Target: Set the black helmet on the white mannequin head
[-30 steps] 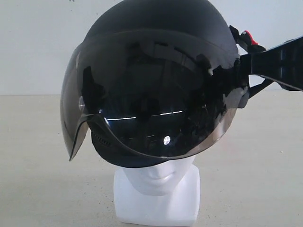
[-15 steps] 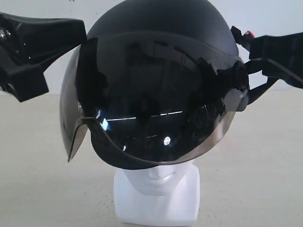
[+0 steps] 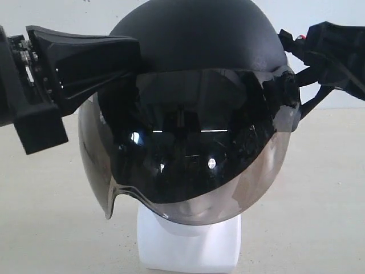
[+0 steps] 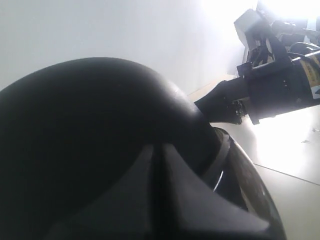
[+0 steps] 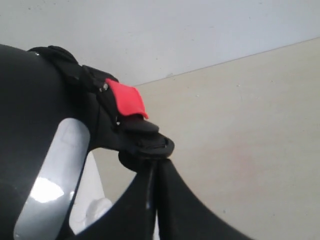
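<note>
Exterior view: black helmet (image 3: 199, 34) atop white mannequin head (image 3: 188, 242), left claw (image 3: 132, 50) alongside.

**Robotics lab bench, plain test set-up**

Site read as a robotics lab or test cell, not a home or shop. A flat pale beige speckled tabletop (image 3: 319, 200) ran back to a plain white painted wall (image 3: 57, 11). A thin dark seam between table panels (image 4: 287, 173) showed from the left wrist. A black angular robot arm (image 3: 51, 85) came in from the left and a second black robot arm (image 3: 336, 51) from the right, that one carrying a yellow printed label (image 4: 314, 75). The props were staged. A smooth white mannequin head on a blocky base (image 3: 188, 245) sat under a matte black rounded helmet (image 3: 199, 34).
</note>
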Tool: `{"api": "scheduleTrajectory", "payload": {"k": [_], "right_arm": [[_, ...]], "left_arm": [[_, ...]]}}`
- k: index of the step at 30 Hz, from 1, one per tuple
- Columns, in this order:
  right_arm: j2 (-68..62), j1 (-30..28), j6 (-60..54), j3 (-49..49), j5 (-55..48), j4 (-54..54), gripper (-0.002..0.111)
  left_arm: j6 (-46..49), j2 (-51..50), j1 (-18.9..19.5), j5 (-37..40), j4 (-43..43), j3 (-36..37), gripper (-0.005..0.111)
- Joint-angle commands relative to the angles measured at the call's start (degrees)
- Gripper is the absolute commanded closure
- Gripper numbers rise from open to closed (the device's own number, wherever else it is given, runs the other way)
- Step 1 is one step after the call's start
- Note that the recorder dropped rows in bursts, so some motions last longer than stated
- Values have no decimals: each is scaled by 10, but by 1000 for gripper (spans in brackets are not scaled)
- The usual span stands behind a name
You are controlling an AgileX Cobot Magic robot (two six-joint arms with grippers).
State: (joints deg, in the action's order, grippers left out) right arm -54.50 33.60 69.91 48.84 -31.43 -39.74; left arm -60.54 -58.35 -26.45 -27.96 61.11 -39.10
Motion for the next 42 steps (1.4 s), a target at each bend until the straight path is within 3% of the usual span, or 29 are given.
{"api": "scheduleTrajectory", "payload": {"k": [1,7,15,29,32,38,42], "right_arm": [[5,-17,21,4,-93,-104,108],[-16,-18,34,3,-103,-119,108],[-39,-80,22,3,-64,-81,108],[-35,-80,24,4,-38,-62,108],[-26,-80,30,4,-36,-62,98],[1,-79,31,6,16,-50,51],[48,-79,37,22,60,-39,53]], "left_arm": [[-25,-11,-3,3,31,5,102],[-41,-11,-3,-22,43,5,102],[-91,-11,-3,-25,93,5,102],[-99,-61,-3,-57,94,-3,102],[-99,-60,-3,-57,94,-8,102],[-104,-60,-3,-54,102,-10,102],[-104,-60,-3,-54,102,-10,102]]}}
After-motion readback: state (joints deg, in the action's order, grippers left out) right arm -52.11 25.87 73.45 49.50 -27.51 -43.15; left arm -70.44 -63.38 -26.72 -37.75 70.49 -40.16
